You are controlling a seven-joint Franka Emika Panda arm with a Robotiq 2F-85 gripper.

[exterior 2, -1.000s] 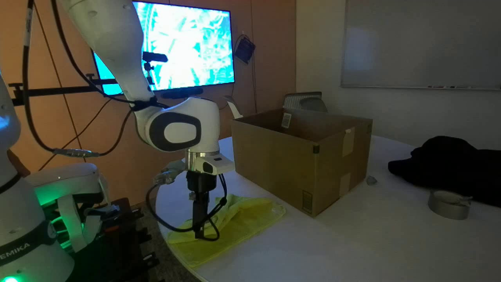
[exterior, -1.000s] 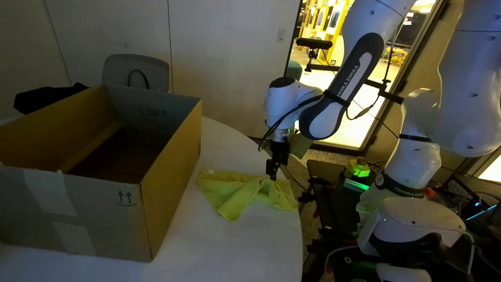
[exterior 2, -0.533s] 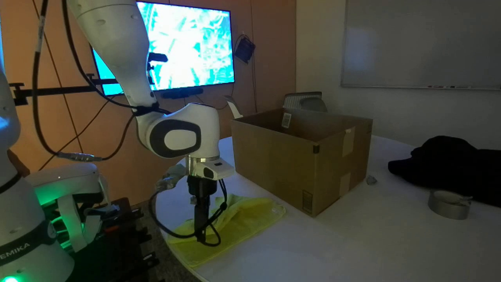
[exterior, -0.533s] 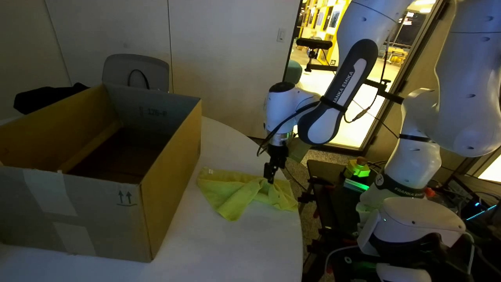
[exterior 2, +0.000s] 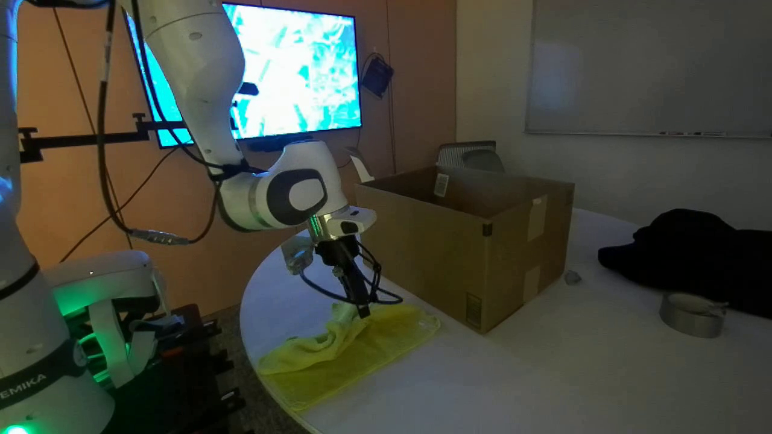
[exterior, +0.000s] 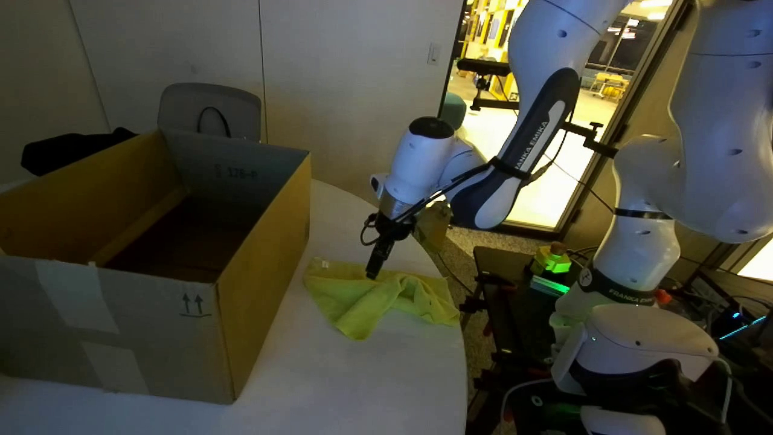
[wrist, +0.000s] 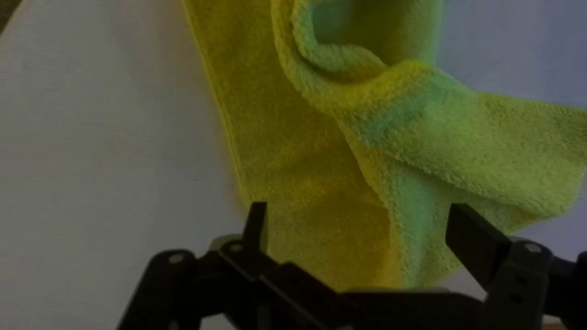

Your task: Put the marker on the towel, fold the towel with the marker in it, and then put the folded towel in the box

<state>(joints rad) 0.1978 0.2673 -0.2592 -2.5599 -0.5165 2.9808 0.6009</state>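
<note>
"How do the fingers (wrist: 479,243) stand, from your spot?"

"Spread wide apart, with a good stretch of the towel (wrist: 312,183) showing in the gap between them."

"Down on it, or above?"

"They're over it, tilted, with the tips slanting toward the box (exterior 2: 446,259). Whether they touch the towel, I can't tell."

"And how does the towel lie?"

"On the round white counter (exterior 2: 573,374), with one end out by the counter's rim. Part of it is flat; the rest is turned back on top in a rumpled layer that curls up into a loop toward one end, and a wedge of it pokes out at the side."

"I see a little white tag (exterior: 325,264) on it too, at the towel's corner nearest the box."

"Yes. The box itself is right beside the towel: big brown cardboard, upright, open at the top, with two printed arrows (exterior: 192,305) pointing up on one face."

"What about the rest?"

"The white arm (exterior 2: 208,90) reaches over the towel from the end away from the box. A grey roll (exterior 2: 692,324) and a heap of black cloth (exterior 2: 693,259) sit near each other on the counter, both well apart from the towel."
</note>
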